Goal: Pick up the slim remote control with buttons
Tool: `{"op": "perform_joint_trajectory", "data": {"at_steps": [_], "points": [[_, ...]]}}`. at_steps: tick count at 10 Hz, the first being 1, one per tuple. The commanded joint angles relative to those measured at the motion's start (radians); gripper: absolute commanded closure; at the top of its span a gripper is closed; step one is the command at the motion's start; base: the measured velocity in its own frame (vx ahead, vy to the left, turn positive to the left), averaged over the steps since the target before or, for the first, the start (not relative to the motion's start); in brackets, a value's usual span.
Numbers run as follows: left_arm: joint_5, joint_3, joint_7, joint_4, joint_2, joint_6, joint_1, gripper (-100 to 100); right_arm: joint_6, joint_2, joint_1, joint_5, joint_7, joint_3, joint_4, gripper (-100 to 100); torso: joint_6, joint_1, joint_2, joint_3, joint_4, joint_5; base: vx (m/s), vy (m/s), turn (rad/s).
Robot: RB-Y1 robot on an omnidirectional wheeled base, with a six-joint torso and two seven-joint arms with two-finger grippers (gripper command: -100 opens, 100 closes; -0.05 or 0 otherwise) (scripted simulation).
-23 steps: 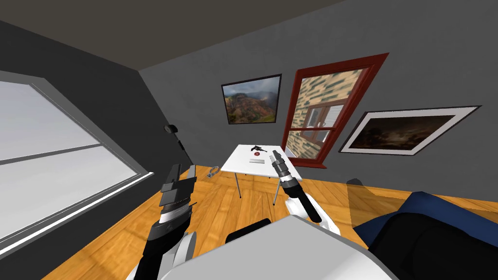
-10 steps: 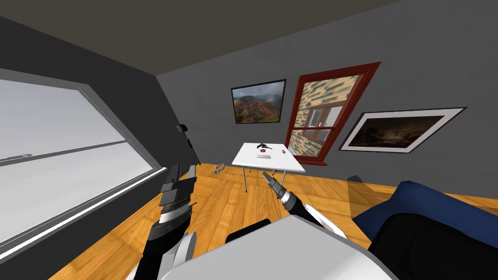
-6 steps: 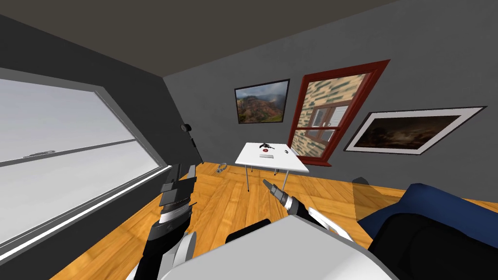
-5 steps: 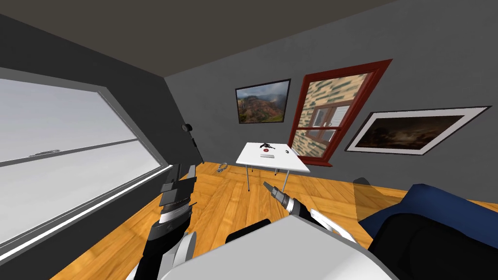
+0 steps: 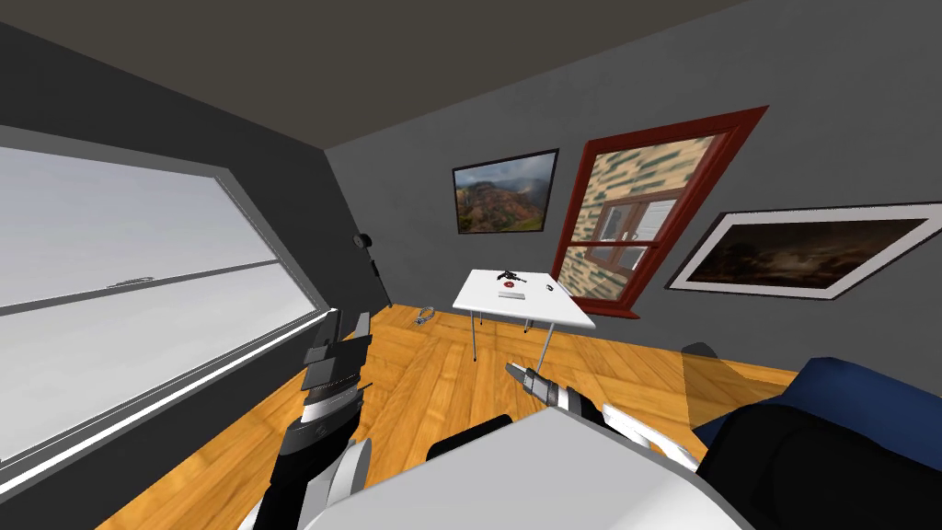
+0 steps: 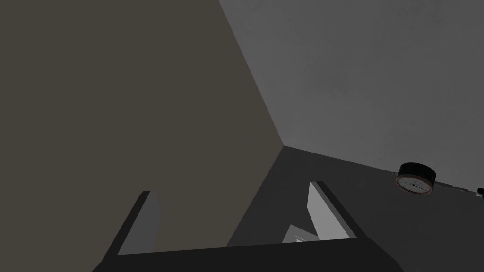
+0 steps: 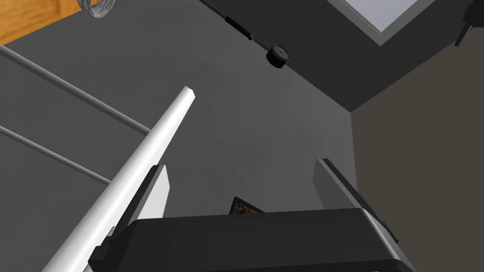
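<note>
The slim remote (image 5: 512,296) is a small grey slab lying flat on a white table (image 5: 478,302) by the far wall. A red round thing (image 5: 509,286), a black object (image 5: 508,275) and a small dark item (image 5: 549,288) lie near it. My right gripper (image 5: 511,370) hangs low in front of the table, below its top and well short of the remote. Its jaws are open and hold nothing (image 7: 243,189), and the table's white edge (image 7: 151,141) runs past one finger. My left gripper (image 5: 345,324) is raised at my left, open and empty (image 6: 234,212).
A stand with a dark round head (image 5: 363,241) leans in the corner left of the table. A wire coil (image 5: 425,316) lies on the wooden floor (image 5: 432,377) beside it. A blue and black seat (image 5: 828,405) is at my right and a big window (image 5: 138,276) at my left.
The whole head view has shifted, so I have turned and backed off a little from the table. My right gripper has sunk from the table's front edge to below it. The left arm has not moved.
</note>
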Motion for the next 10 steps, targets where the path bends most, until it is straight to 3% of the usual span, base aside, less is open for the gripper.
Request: {"op": "perform_joint_trajectory", "data": {"at_steps": [1, 2, 3, 5, 6, 10], "points": [[0.0, 0.0, 0.0, 0.0, 0.0, 0.0, 0.0, 0, -0.014, -0.05, 0.007, 0.016, 0.006, 0.023, 0.05, -100, 0.0, 0.0, 0.0, 0.0, 0.0, 0.0, 0.019, 0.068, 0.11], [0.0, 0.0, 0.0, 0.0, 0.0, 0.0, 0.0, 0, -0.014, -0.08, 0.007, 0.016, 0.006, 0.023, 0.05, -100, 0.0, 0.001, -0.001, 0.0, 0.0, 0.0, 0.003, 0.064, 0.054], [0.0, 0.0, 0.0, 0.0, 0.0, 0.0, 0.0, 0, -0.027, -0.115, 0.015, 0.031, 0.013, 0.043, 0.091, -100, 0.0, 0.001, 0.0, 0.0, 0.0, 0.0, -0.013, 0.084, 0.117], [0.0, 0.0, 0.0, 0.0, 0.0, 0.0, 0.0, 0, -0.027, -0.159, 0.015, 0.031, 0.013, 0.043, 0.097, -100, 0.0, 0.001, 0.0, 0.0, 0.0, 0.0, 0.007, 0.049, 0.025], [0.0, 0.0, 0.0, 0.0, 0.0, 0.0, 0.0, 0, -0.041, -0.2, 0.022, 0.048, 0.019, 0.062, 0.14, -100, 0.0, -0.001, 0.0, 0.0, 0.0, 0.0, 0.016, 0.046, 0.122], [0.0, 0.0, 0.0, 0.0, 0.0, 0.0, 0.0, 0, -0.067, -0.333, 0.037, 0.083, 0.032, 0.096, 0.217, -100, 0.0, 0.001, -0.001, -0.001, 0.0, 0.0, 0.018, 0.065, 0.107]]}}
